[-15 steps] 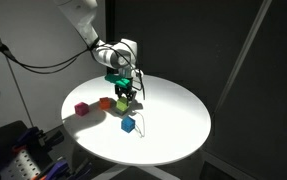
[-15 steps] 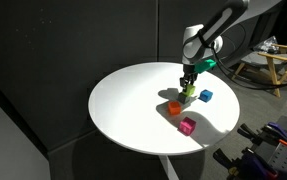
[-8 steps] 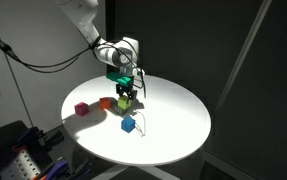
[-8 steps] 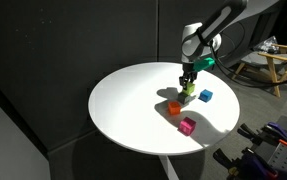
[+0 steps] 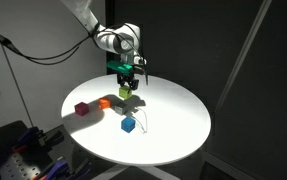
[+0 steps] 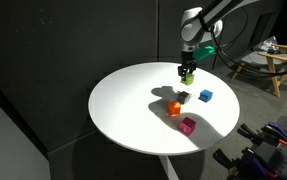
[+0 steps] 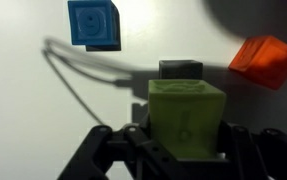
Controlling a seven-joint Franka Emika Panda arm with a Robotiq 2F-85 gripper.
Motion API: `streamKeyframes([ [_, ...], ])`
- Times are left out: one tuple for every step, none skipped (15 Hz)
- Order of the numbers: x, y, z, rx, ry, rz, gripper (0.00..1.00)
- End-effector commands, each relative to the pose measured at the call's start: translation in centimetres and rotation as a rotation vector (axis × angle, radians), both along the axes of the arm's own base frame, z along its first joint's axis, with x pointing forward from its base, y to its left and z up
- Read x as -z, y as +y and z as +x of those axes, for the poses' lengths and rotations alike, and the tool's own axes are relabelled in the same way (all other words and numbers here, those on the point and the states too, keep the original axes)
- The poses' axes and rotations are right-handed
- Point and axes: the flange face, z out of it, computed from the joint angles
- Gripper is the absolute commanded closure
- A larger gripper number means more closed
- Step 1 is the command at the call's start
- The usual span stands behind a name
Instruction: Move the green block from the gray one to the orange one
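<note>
Now: gripper (image 5: pixel 125 87) clamped on the green block (image 7: pixel 186 118), held in the air above the round white table (image 5: pixel 178 128). Gray cube (image 7: pixel 180 69) sits on the table below, near the orange cube (image 7: pixel 265 58); blue cube (image 7: pixel 93 23) apart
</note>
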Motion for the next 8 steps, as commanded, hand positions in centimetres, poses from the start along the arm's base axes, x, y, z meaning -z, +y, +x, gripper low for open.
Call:
streamKeyframes([
  [-3.4,1.2,-0.5,-0.012,-0.012,-0.017,0.77],
  [-3.9,1.7,-0.6,-0.025,-0.015,-0.015,0.77],
  [-4.4,2.4,-0.7,-0.048,-0.013,-0.011,0.77],
  [-4.8,3.0,-0.7,-0.069,-0.013,-0.009,0.77],
  [-5.0,3.8,-0.8,-0.101,-0.009,-0.007,0.77],
  [-5.1,4.7,-1.0,-0.148,0.005,-0.006,0.77],
  [-5.1,5.4,-1.1,-0.185,0.016,-0.007,0.77],
  [-5.0,6.2,-1.2,-0.231,0.03,-0.005,0.77],
])
